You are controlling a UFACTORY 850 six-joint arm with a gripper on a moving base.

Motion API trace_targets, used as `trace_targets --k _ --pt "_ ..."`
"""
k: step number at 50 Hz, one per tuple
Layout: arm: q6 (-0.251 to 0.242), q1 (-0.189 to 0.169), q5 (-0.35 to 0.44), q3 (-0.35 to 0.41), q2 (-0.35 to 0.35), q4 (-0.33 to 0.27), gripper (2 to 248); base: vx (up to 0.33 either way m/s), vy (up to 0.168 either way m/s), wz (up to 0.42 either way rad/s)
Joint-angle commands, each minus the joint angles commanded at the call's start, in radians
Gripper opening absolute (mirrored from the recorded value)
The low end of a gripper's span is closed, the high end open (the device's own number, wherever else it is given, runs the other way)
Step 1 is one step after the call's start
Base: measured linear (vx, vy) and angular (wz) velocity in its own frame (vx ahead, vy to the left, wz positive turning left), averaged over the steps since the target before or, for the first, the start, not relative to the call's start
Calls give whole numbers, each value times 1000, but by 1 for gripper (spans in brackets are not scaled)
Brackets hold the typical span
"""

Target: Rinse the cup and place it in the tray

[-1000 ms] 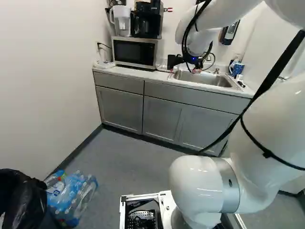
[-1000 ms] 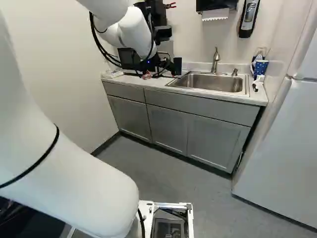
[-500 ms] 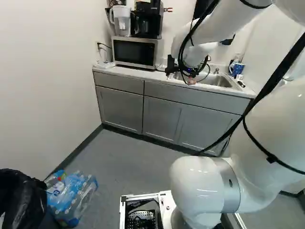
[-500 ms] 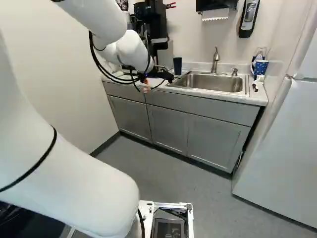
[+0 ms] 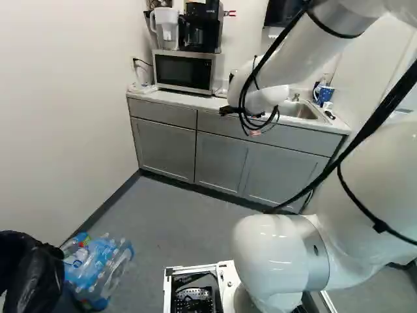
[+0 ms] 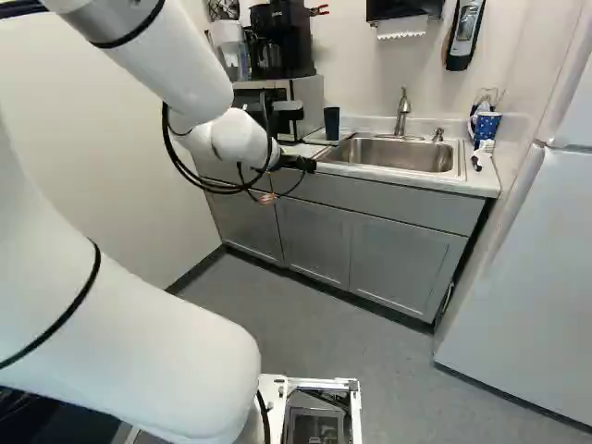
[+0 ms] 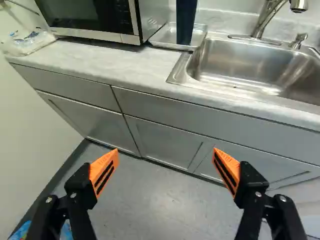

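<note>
Hand (image 6: 268, 196): hanging short of the bench (image 7: 95, 62) edge, spreading wide, holding nothing. Cup (image 7: 186, 22): standing in tray (image 7: 167, 37), beside sink (image 7: 240, 60).

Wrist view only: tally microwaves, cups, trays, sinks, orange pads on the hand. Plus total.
Microwave: 1
Cup: 1
Tray: 1
Sink: 1
Orange pads: 2
Total: 6

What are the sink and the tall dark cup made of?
The sink looks like steel, because it's grey and shiny with soft bright reflections. The cup looks smooth and dark blue, maybe hard plastic, but painted metal could look the same.
</note>
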Motion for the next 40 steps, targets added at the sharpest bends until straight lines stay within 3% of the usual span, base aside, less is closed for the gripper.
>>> trace_targets --k 40 --pt "3 60 383 290 42 0 247 0 0 0"
